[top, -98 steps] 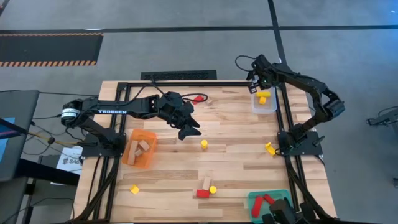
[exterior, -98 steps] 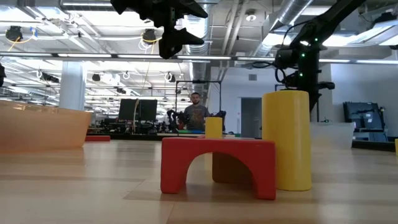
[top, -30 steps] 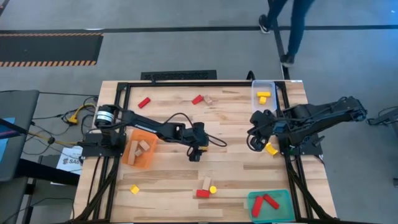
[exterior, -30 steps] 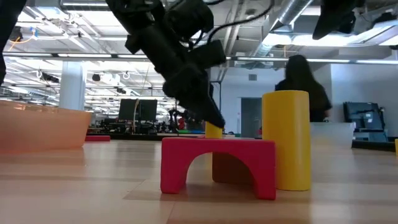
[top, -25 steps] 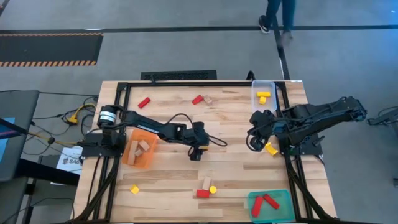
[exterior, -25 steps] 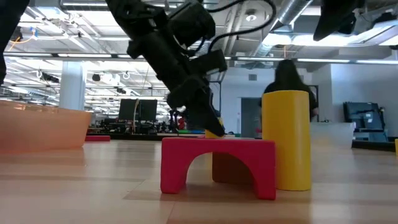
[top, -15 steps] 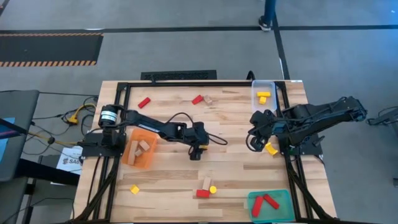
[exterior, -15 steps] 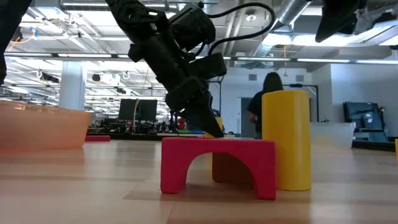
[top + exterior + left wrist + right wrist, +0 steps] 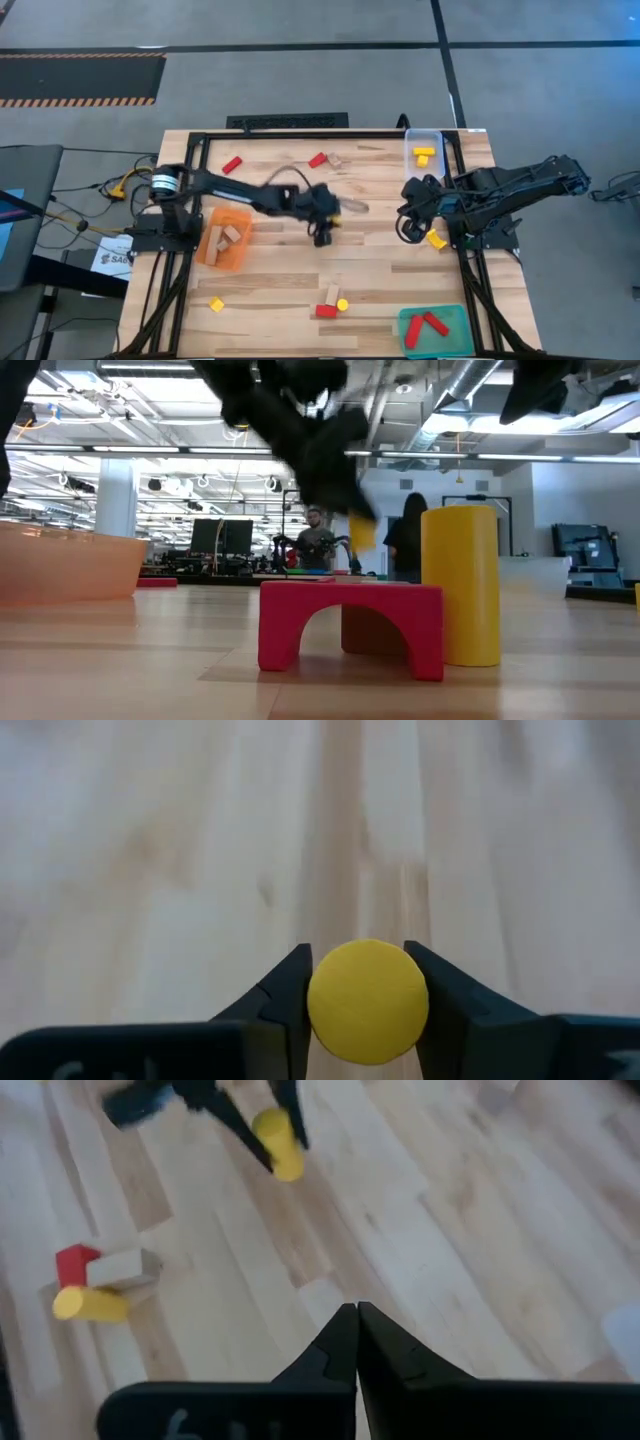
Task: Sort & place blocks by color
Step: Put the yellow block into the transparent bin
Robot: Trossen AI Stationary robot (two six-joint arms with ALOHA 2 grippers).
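While left gripper [image 9: 367, 1020] clamped yellow cylinder [image 9: 368, 1001] between both fingers, block hung clear of table [image 9: 380, 255], near centre. Right gripper [image 9: 357, 1342] waited at right side, fingers pressed together, nothing held. Red arch [image 9: 350, 624], second yellow cylinder [image 9: 460, 584] and wood block [image 9: 332, 294] stayed grouped near front edge.

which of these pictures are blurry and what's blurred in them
High view: the left arm and left gripper smear at mid-table, the table sharp. Low view: that arm and the yellow cylinder it holds streak, the red arch block crisp. Left wrist view: wood soft, cylinder clear between the fingers. Right wrist view: the far left gripper smears; the shut right gripper is sharp.
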